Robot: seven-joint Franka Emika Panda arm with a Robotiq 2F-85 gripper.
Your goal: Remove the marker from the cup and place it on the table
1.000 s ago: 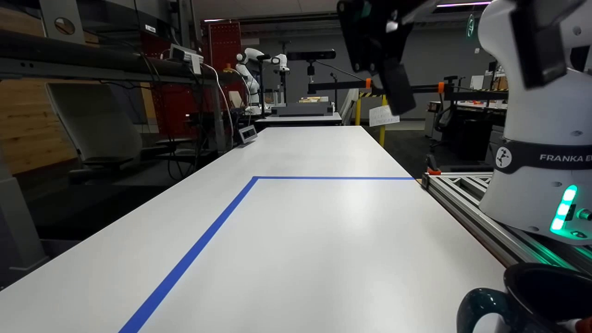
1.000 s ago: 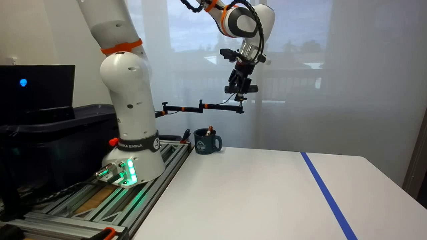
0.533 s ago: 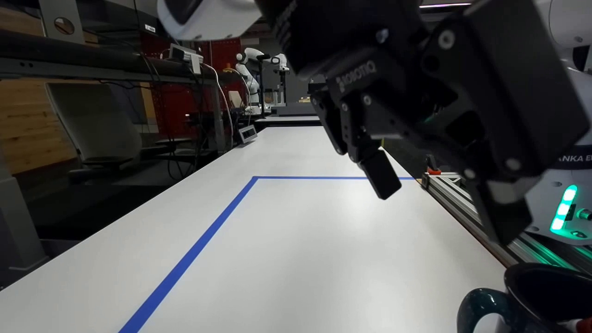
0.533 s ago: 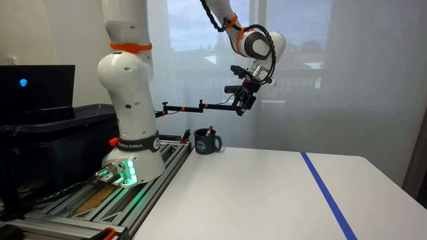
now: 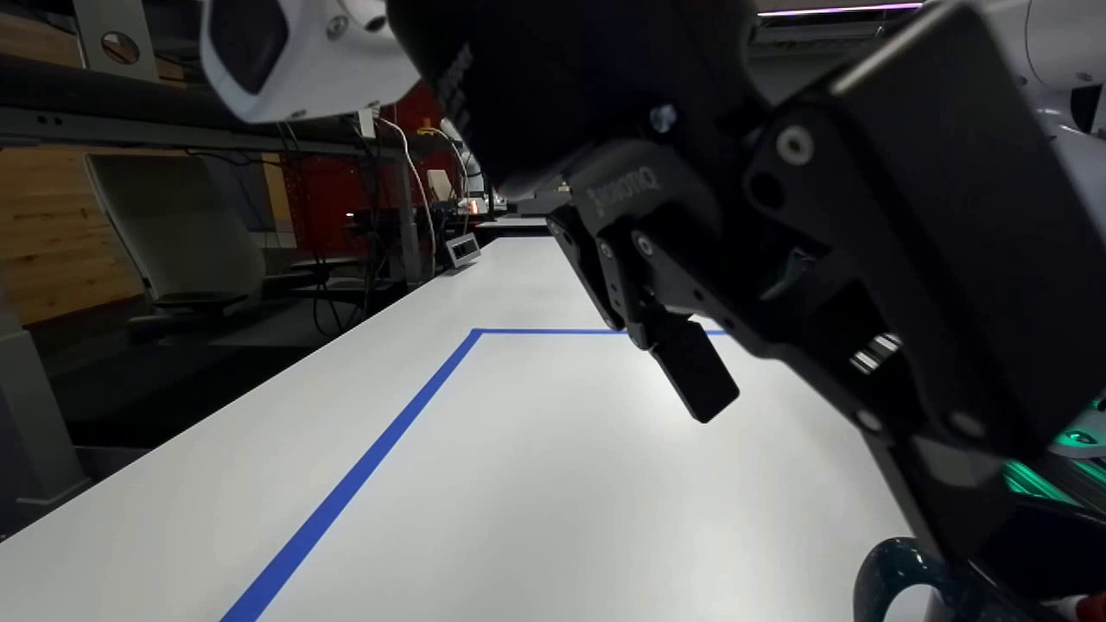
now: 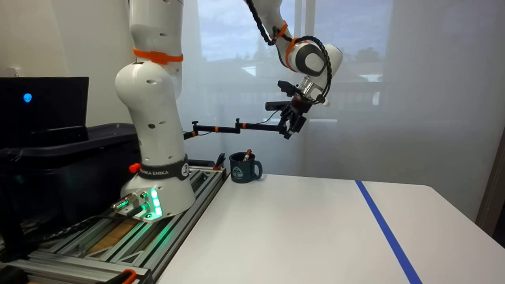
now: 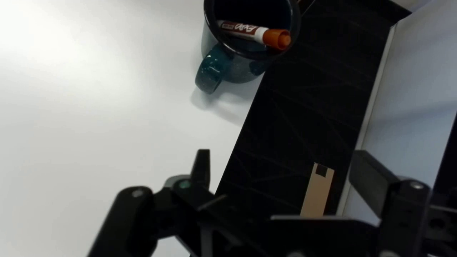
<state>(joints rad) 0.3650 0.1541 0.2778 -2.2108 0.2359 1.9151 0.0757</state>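
Observation:
A dark green cup [image 6: 241, 170] stands upright at the far edge of the white table [image 6: 300, 217], close to the robot's base. A marker [image 7: 246, 32] with an orange-brown cap leans inside it, cap up at the rim. The cup [image 7: 235, 69] is at the top of the wrist view. In an exterior view only the cup's handle [image 5: 899, 561] and part of its rim show, with a bit of the marker [image 5: 1090, 607]. My gripper [image 6: 294, 132] is open and empty, tilted, above and to the right of the cup. Its fingers [image 7: 282, 171] are wide apart in the wrist view.
A black bar [image 6: 258, 127] with a camera reaches out at the table's far side, close to my gripper in that view. Blue tape [image 5: 371, 466] lines the table top. A metal rail frame [image 6: 213, 197] runs along the base. Beyond the table edge is dark floor [image 7: 303, 107].
My gripper has come down and moved to the right in an exterior view, tilting more. The motion is smaller in the last half second. The cup and marker have not moved.

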